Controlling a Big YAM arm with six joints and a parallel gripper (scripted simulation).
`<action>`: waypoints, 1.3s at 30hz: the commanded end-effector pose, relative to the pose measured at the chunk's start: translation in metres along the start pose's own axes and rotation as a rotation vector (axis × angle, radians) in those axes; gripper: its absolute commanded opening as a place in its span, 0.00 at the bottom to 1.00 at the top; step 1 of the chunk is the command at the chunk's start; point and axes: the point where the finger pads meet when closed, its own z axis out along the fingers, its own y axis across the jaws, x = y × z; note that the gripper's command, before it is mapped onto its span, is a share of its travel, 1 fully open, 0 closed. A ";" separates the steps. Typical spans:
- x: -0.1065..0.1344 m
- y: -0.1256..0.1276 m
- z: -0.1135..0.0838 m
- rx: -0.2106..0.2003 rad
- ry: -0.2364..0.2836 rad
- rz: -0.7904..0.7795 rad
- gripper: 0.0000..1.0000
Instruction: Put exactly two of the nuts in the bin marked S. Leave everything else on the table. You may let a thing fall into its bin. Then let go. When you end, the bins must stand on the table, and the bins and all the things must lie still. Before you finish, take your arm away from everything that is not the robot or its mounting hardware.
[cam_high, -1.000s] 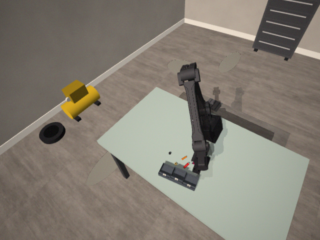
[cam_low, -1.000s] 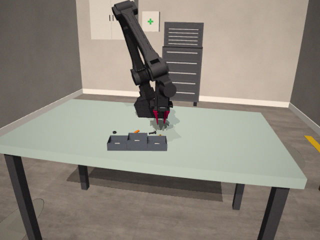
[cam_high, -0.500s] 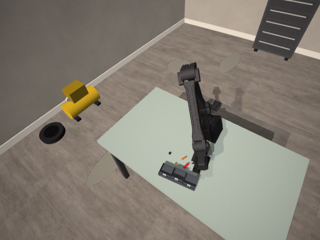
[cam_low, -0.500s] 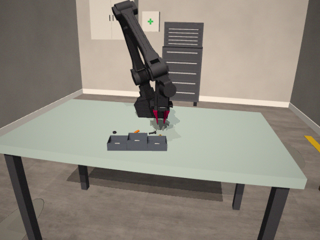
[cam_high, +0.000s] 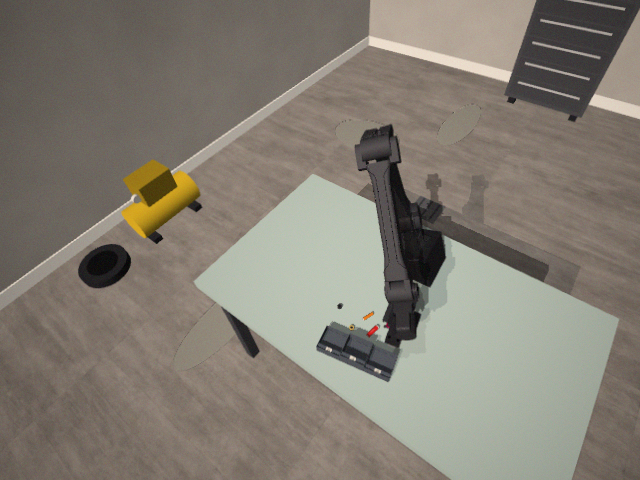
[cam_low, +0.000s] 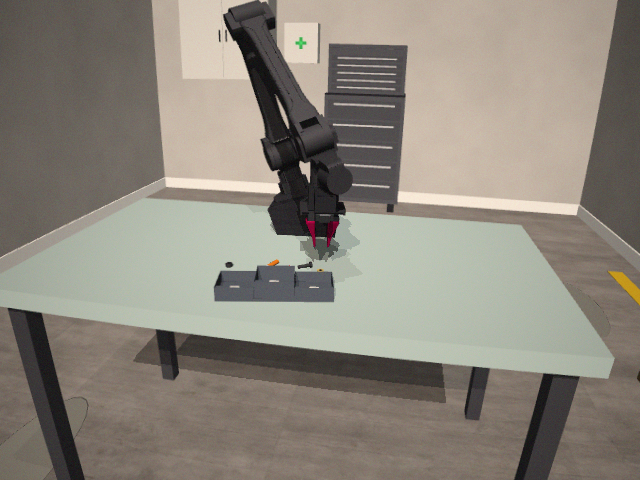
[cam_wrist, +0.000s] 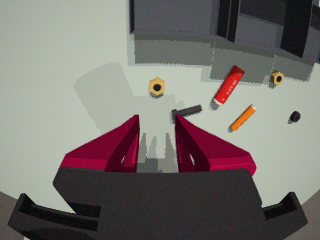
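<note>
My gripper (cam_wrist: 157, 121) (cam_low: 320, 241) is partly open and empty, hanging a little above the table behind the bins. A brass nut (cam_wrist: 156, 87) (cam_low: 320, 270) lies just ahead of the fingertips, with a small black bolt (cam_wrist: 188, 111) (cam_low: 305, 266) beside it. A second brass nut (cam_wrist: 278, 79) (cam_high: 352, 326) lies against the back of the bins. A black nut (cam_wrist: 295, 116) (cam_high: 340, 305) (cam_low: 229, 264) lies farther off. The row of three dark bins (cam_wrist: 176, 10) (cam_high: 356, 351) (cam_low: 273, 289) stands on the table. No bin label shows in the wrist view.
A red cylinder (cam_wrist: 228, 86) (cam_high: 372, 330) and an orange pin (cam_wrist: 243, 118) (cam_high: 368, 315) (cam_low: 273, 262) lie between the nuts behind the bins. The arm's base stands at the table's far side. The table's front edge is close in front of the bins.
</note>
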 end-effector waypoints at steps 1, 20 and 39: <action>-0.013 0.007 -0.020 -0.014 -0.050 0.007 0.30; -0.005 -0.003 0.052 -0.002 -0.012 0.001 0.30; -0.026 -0.004 0.057 -0.012 -0.055 0.016 0.30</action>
